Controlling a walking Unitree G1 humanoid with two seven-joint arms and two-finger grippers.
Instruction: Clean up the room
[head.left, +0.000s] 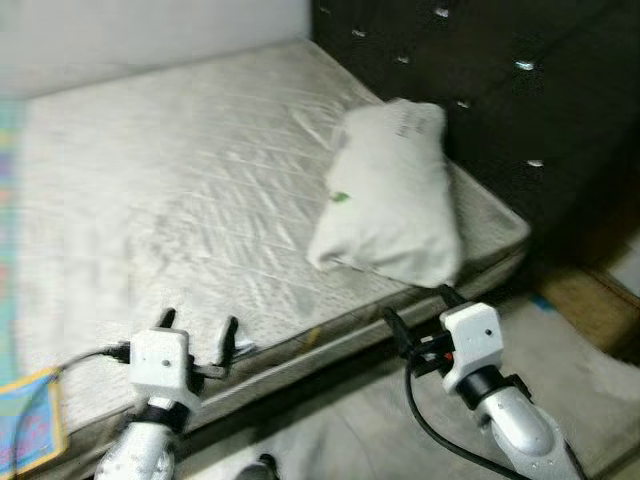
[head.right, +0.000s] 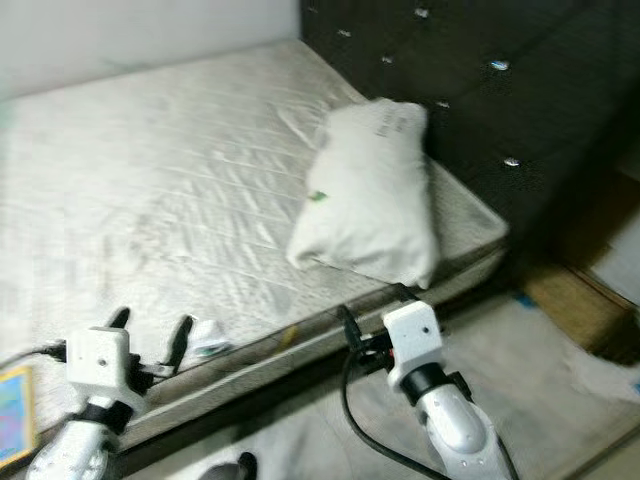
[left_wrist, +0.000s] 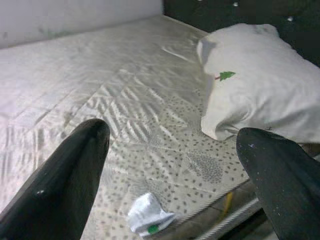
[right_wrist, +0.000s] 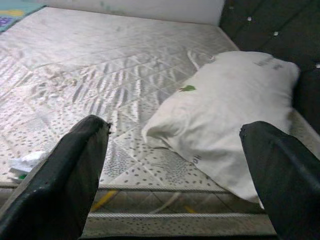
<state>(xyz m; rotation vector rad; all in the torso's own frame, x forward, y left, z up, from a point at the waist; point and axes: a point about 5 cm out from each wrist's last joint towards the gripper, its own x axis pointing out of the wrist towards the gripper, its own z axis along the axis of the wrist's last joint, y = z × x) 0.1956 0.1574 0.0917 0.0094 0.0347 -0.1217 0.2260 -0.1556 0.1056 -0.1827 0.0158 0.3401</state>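
A bare quilted mattress (head.left: 180, 180) lies in front of me. A white pillow (head.left: 390, 195) with a small green mark rests on it against the dark headboard. A small crumpled white cloth (head.right: 208, 337) with a green spot lies at the mattress's near edge. My left gripper (head.left: 200, 325) hovers open over that edge, the cloth just to its right and below its fingers (left_wrist: 148, 215). My right gripper (head.left: 416, 303) is open beside the mattress's near corner, below the pillow (right_wrist: 225, 110), with nothing between its fingers.
A dark tufted headboard (head.left: 500, 80) stands along the right side. A colourful mat (head.left: 30, 420) lies at the lower left. A brown box (head.left: 590, 305) sits on the grey floor at the right. A white wall runs behind the mattress.
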